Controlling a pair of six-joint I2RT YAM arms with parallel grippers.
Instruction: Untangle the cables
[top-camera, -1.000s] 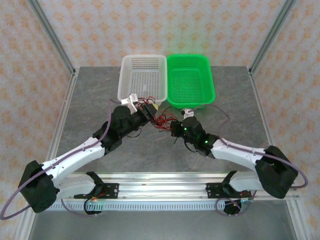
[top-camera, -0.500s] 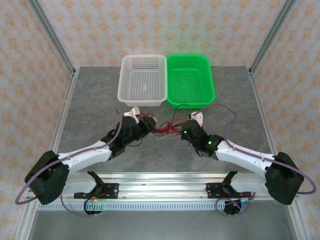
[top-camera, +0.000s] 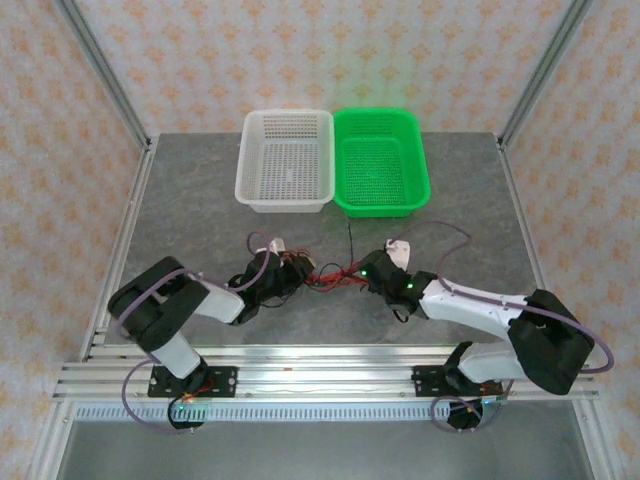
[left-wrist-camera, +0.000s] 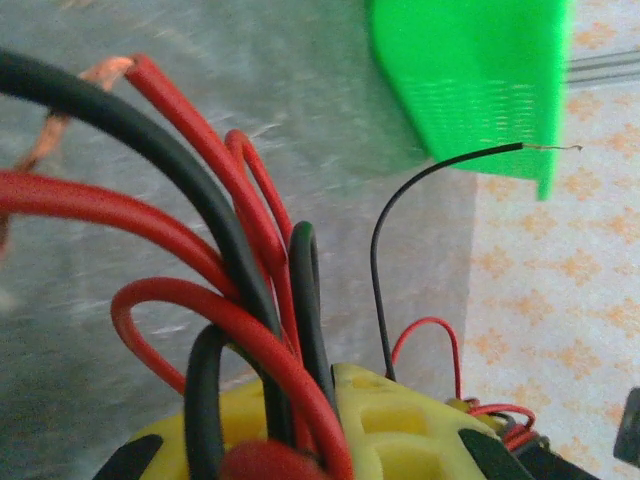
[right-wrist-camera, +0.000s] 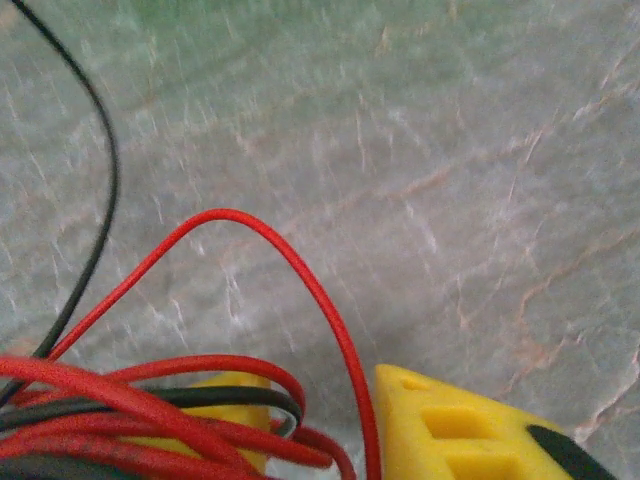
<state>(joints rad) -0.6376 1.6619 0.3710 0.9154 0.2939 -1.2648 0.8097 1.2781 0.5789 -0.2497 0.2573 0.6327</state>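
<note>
From where I stand, not much of the job looks done. The cables (top-camera: 325, 274) lie in one red-and-black snarl on the bench (top-camera: 200, 220), at the centre of the overhead view, strung between the two tools. One thin black strand (top-camera: 350, 240) runs free of the knot, up toward the green basket (top-camera: 376, 112). I'd judge it the only one coming loose, with all the rest left to separate.

The left tool (top-camera: 292, 272) is pressed together on a bunch of red and black cables. The right tool (top-camera: 368, 276) has its fingers slightly spread, with wires draped across one; I cannot tell whether it pinches any.

Counted: two tools and two baskets, the green one and a white basket (top-camera: 288, 113), side by side in the upper middle, with no cable in either. The strands are too interlaced to count: several red, at least two black.
</note>
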